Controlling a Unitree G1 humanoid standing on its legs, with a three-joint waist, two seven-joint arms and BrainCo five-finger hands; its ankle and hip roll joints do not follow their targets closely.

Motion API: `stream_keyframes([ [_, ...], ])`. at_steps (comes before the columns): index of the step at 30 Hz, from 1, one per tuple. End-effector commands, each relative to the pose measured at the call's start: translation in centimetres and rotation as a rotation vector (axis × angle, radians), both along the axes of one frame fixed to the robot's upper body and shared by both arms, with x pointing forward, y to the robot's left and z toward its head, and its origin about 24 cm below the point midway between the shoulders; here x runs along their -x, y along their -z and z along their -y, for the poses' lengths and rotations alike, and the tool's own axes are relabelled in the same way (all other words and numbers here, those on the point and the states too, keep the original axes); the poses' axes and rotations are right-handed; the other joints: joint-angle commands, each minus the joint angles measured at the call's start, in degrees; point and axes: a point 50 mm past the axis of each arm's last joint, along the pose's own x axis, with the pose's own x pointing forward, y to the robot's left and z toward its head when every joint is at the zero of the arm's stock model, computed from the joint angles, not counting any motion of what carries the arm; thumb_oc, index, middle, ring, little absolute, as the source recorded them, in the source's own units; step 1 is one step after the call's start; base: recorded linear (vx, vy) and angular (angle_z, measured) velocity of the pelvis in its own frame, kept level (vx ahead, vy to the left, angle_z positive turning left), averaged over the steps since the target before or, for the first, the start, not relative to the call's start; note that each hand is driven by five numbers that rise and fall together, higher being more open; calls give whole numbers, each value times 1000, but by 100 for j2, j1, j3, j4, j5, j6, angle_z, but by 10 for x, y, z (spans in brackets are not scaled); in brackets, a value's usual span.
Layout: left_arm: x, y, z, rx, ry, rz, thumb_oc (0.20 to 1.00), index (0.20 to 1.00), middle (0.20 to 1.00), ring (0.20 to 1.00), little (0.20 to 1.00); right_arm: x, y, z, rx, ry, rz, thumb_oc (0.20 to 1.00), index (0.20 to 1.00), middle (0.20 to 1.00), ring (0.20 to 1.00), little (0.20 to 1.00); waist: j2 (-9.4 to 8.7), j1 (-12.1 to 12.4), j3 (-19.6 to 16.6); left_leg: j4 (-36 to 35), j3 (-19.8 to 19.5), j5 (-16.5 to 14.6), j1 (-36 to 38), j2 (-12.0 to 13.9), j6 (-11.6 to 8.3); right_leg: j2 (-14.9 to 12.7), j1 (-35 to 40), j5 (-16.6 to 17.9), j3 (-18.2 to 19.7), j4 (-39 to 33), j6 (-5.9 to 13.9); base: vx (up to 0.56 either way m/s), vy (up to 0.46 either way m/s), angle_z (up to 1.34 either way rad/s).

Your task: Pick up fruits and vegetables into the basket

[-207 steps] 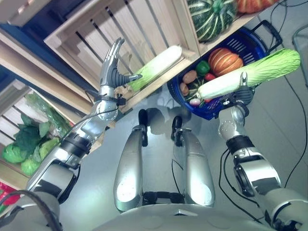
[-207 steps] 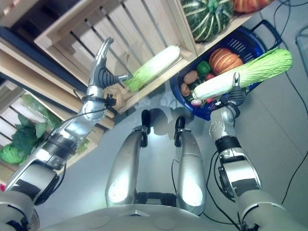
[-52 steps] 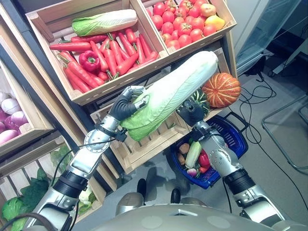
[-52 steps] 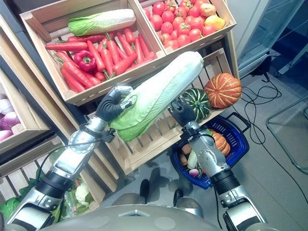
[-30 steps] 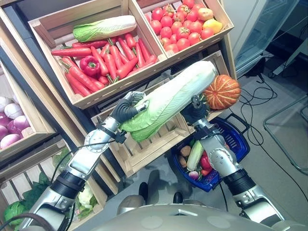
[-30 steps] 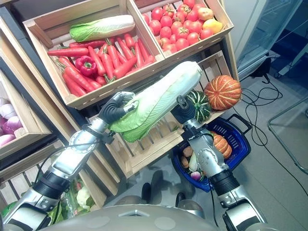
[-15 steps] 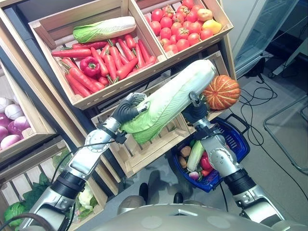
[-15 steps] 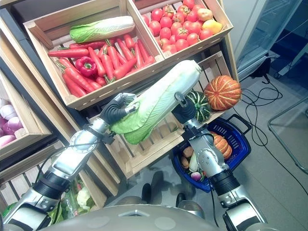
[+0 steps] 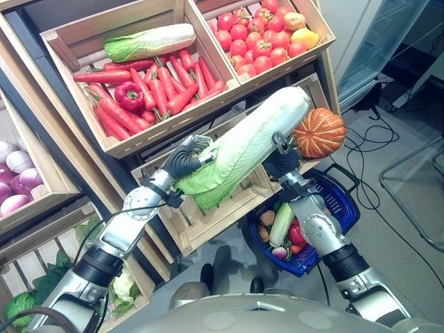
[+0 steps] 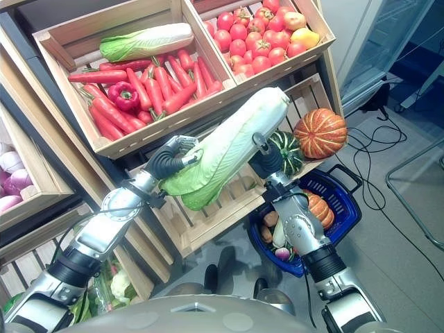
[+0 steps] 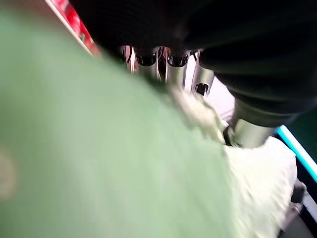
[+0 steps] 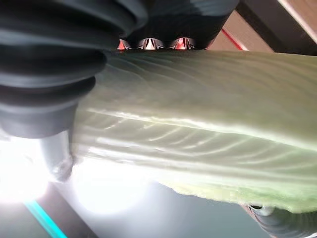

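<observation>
A long napa cabbage (image 9: 246, 142), white at one end and leafy green at the other, hangs slanted in front of the wooden shelves. My left hand (image 9: 184, 158) is curled round its green leafy end (image 11: 99, 163). My right hand (image 9: 281, 163) grips its pale stalk half (image 12: 198, 119) from below. The blue basket (image 9: 347, 191) stands on the floor under my right arm. It holds another napa cabbage (image 9: 281, 223), a small orange pumpkin (image 10: 319, 207), a red pepper and potatoes.
The top crates hold carrots (image 9: 159, 83) with a red pepper and a napa cabbage (image 9: 149, 40), and tomatoes (image 9: 263, 41). An orange pumpkin (image 9: 318, 132) and a green striped squash (image 10: 286, 151) sit on the lower shelf behind the held cabbage. Cables lie on the floor to the right.
Seven seconds ago my right hand held a cabbage over the basket and my left hand was open by another. Now both hands hold one cabbage. It has barely moved in the last second.
</observation>
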Motion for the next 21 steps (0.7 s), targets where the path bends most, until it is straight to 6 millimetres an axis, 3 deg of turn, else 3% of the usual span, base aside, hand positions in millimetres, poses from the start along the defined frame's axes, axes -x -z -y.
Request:
stream_keyframes([
  [1,-8,-4,-19,-52,-112,59,1000,1000,1000,1000,1000,-2,-15,0,-85,105,59,200,200,200,200,200,-242,-34,-93,9,195,-772,152,-170,200,-252,-242,50,191,29,522,0,0,0],
  [6,-7,1,-28,-53,-165,47,1000,1000,1000,1000,1000,-3,-2,12,-86,211,-15,200,200,200,200,200,-228,-59,-26,9,214,-768,128,-176,211,-235,-271,55,224,29,511,-2,0,-5],
  [10,-4,4,-39,-57,-248,71,1000,1000,1000,1000,1000,-2,18,37,-98,387,-103,200,200,200,200,200,-189,-86,206,21,239,-728,-9,-169,237,-211,-472,2,249,211,475,-78,-8,-5],
  [16,-10,-6,-47,8,-359,139,1000,1000,1000,1000,1000,-11,25,68,-149,576,-139,200,200,200,200,200,-116,-113,759,94,221,-666,-329,-196,231,-174,-845,-39,247,433,398,-151,-20,-5],
  [21,-15,-16,-47,72,-405,209,1000,1000,1000,1000,1000,-20,24,92,-161,707,-143,200,200,200,200,200,-29,-143,1287,700,323,-738,-815,-216,183,-161,-1299,-164,209,1010,319,-159,-5,-2],
])
